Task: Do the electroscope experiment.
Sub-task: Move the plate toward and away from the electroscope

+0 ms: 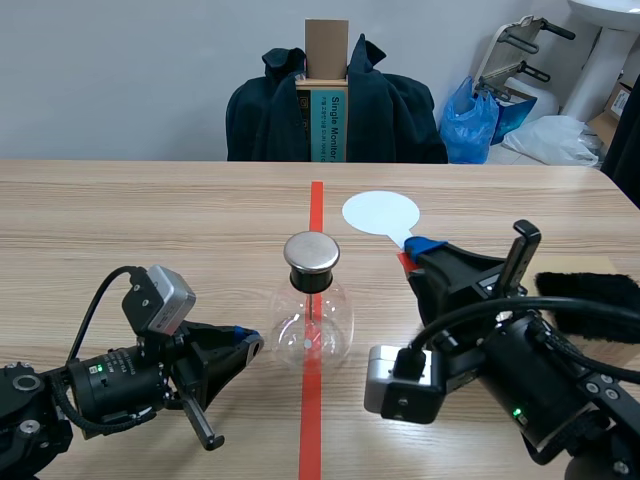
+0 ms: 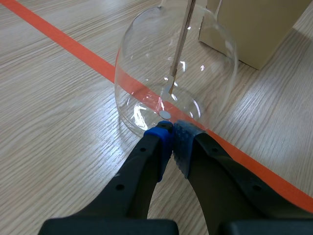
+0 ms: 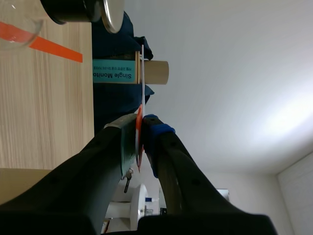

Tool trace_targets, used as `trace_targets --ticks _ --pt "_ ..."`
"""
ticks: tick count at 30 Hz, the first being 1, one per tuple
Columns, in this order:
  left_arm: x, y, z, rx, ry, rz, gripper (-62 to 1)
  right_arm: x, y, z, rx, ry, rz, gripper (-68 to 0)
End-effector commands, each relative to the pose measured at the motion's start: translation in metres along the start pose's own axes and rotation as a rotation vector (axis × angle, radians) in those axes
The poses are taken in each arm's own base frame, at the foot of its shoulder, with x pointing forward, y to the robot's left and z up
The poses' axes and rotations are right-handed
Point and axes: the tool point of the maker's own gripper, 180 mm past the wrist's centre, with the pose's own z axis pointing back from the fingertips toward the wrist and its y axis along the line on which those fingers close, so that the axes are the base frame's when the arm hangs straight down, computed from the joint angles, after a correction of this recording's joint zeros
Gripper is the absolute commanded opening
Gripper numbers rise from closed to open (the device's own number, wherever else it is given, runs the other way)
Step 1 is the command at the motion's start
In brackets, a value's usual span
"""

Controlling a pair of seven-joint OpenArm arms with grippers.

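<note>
The clear round glass electroscope flask [image 1: 312, 325] is standing on the orange-red tape line at mid-table, with a grey metal cap [image 1: 311, 253] topping it. The left gripper [image 1: 250, 345] is lying at the flask's 8 o'clock, its fingers clenched together on nothing and their tips touching the lower glass wall. The right gripper [image 1: 418, 247] is grasping the red stem of a white round flat paddle [image 1: 380, 212], which is sitting at the flask's 1 o'clock, apart from the cap. The paddle is probably heading for the cap next. Doing that well means swinging the disc slowly toward its 7 o'clock, arriving level over the cap, with the left tips bracing without shoving, since the flask looks light enough to tip.
</note>
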Motion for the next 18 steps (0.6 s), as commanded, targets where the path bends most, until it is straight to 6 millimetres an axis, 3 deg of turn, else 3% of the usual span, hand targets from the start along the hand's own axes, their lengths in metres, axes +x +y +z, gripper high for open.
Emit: trace_targets --ticks 1,11,18 --pt "0.015 0.004 -0.003 -0.002 -0.043 -0.016 -58.2 -0.011 -0.011 -0.004 -0.036 0.020 0.023 -66.9" --pt "0.015 0.004 -0.003 -0.002 -0.043 -0.016 -58.2 -0.018 -0.009 -0.003 -0.031 0.059 0.023 -66.9" --pt "0.015 0.004 -0.003 -0.002 -0.043 -0.016 -58.2 -0.005 -0.009 -0.004 -0.029 -0.013 0.024 -66.9"
